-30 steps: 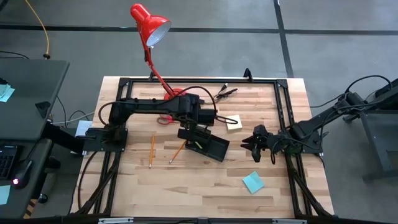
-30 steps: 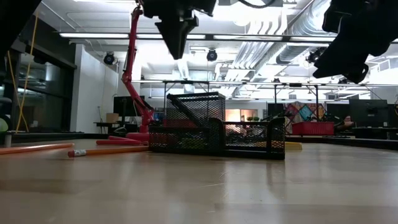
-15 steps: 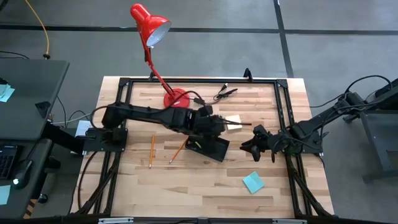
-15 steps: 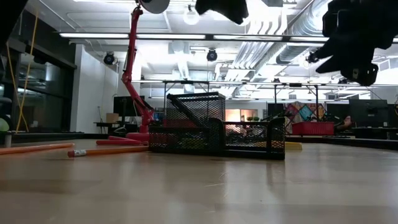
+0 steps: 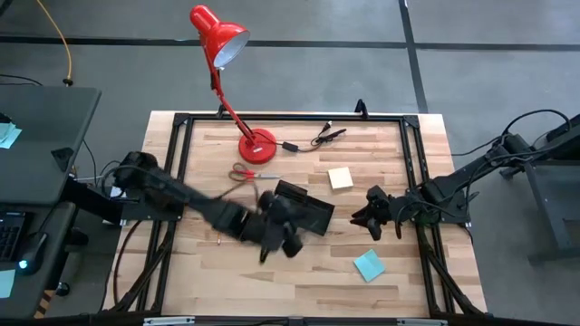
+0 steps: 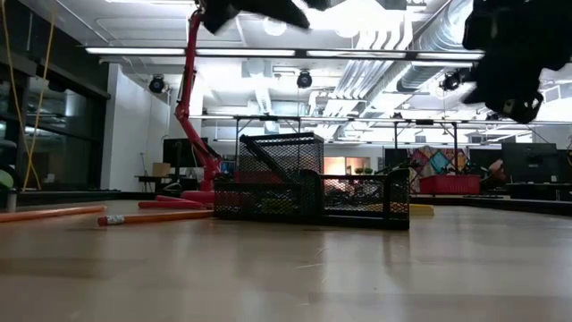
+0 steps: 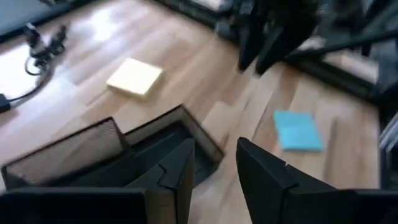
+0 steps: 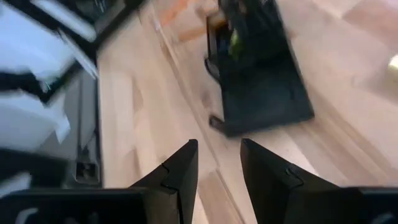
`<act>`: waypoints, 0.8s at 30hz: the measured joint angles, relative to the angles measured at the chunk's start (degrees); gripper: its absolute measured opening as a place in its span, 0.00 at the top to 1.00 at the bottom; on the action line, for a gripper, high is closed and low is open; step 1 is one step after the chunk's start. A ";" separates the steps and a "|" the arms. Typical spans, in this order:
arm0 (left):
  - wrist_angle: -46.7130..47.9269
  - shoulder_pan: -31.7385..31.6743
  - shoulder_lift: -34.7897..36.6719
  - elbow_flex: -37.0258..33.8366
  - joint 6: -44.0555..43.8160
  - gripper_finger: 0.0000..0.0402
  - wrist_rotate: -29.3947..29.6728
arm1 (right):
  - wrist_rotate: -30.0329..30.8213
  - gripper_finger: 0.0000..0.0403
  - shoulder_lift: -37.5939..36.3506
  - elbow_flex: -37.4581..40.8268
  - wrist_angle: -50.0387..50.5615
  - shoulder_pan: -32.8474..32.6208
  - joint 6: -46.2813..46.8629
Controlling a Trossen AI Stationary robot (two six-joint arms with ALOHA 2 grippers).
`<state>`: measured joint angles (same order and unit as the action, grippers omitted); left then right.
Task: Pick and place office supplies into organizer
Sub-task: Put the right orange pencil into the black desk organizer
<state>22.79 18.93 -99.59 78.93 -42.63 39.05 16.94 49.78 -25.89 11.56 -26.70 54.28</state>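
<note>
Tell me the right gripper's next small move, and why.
Probably swing the right gripper over the teal pad and lower onto it. Its fingers stand apart and empty, and that pad lies loose nearest it, outside the organizer.

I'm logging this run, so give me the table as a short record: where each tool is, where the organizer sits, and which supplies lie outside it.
left tool: open, empty, above the table beside the organizer
right tool: open, empty, off the organizer's right end
organizer: mid-table
yellow pad: on the table, outside the organizer
teal pad: on the table, outside the organizer
scissors: on the table near the lamp base
pencils: lying on the table, outside the organizer
</note>
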 joint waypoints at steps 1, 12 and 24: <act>-0.07 2.22 0.18 -0.96 -2.19 0.74 4.07 | -1.56 0.71 0.05 0.11 0.91 -0.06 -0.85; 4.94 21.66 -2.00 -11.90 -42.53 0.74 39.86 | -7.87 0.71 2.01 0.05 1.93 -0.81 -6.28; 17.25 19.50 -2.98 -13.92 -43.65 0.74 28.50 | -8.42 0.71 2.44 0.04 1.26 -0.70 -4.80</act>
<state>40.04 38.43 -102.57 65.01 -86.27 67.55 8.53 52.22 -25.85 12.82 -27.40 49.49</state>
